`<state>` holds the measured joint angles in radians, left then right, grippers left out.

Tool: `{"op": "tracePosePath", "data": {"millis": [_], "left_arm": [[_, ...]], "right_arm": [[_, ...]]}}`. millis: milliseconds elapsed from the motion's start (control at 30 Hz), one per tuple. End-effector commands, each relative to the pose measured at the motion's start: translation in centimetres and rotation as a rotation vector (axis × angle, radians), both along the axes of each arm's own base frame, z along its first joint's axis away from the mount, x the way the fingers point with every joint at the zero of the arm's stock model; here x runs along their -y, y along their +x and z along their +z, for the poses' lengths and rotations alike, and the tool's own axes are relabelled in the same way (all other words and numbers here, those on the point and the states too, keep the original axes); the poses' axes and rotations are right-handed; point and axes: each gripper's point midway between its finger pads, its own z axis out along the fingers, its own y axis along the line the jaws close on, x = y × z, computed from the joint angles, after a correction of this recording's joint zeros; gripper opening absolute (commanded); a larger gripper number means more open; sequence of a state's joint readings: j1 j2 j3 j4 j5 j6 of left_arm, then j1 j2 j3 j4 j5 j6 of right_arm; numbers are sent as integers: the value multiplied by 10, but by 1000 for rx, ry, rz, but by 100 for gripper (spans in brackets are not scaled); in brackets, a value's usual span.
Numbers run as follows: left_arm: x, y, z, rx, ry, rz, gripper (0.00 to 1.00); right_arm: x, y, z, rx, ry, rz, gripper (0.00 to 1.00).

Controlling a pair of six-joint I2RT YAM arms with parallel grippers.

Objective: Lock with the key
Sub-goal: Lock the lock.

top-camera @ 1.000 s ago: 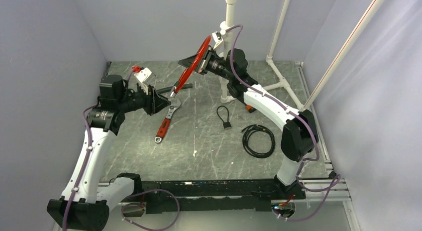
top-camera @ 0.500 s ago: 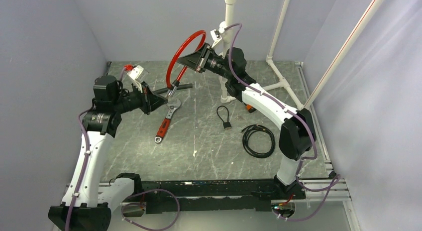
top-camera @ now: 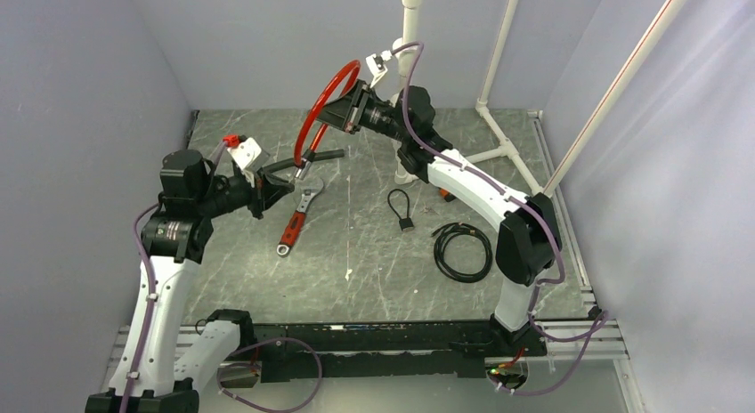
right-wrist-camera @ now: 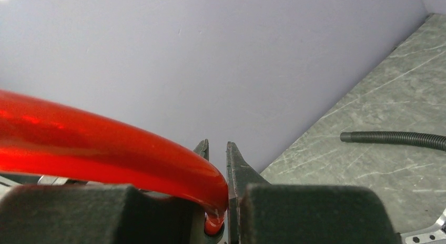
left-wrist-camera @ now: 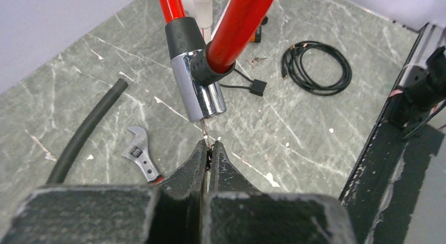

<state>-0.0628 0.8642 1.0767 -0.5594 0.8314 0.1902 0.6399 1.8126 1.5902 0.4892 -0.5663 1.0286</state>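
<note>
Centrally in the top external view, the grey marbled table (top-camera: 374, 279) fills the lower middle of the frame. The red cable loop (left-wrist-camera: 242, 23) is held raised in the upper centre of that view, clamped between the fingers of the right gripper (right-wrist-camera: 216, 146). Both ends of the loop are seated in black collars on the chrome lock cylinder (left-wrist-camera: 199, 91), seen hanging in the upper centre of the left wrist view.

A black corrugated hose (left-wrist-camera: 84, 133) is laid at the left of the left wrist view. A coiled black cable (top-camera: 438, 250) is laid right of centre on the table, well apart from the lock. An adjustable wrench (top-camera: 298, 219) with a red handle is laid left of centre. A small black block on a thin cord loop (top-camera: 407, 223) is laid between the wrench and the coil.

The left gripper (left-wrist-camera: 209, 148) is closed narrowly on the key (left-wrist-camera: 206, 140). Its thin metal blade is seen at the cylinder's lower end, at the centre of the left wrist view
</note>
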Motion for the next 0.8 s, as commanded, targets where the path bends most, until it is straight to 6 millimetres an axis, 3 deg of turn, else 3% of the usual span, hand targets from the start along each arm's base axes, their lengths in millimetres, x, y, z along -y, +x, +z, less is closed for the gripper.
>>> {"op": "tracePosePath", "data": {"millis": [0, 233, 533, 767], "left_arm": [[-3, -26, -34, -76, 74, -50, 0], [-9, -32, -52, -99, 123, -44, 0], [-8, -48, -57, -84, 118, -59, 0], [-3, -62, -61, -186, 52, -57, 0]], "right_arm": [[31, 12, 83, 171, 172, -119, 0], [31, 16, 89, 173, 184, -133, 0], [29, 21, 93, 177, 191, -138, 0], [30, 26, 96, 167, 199, -165, 0]]}}
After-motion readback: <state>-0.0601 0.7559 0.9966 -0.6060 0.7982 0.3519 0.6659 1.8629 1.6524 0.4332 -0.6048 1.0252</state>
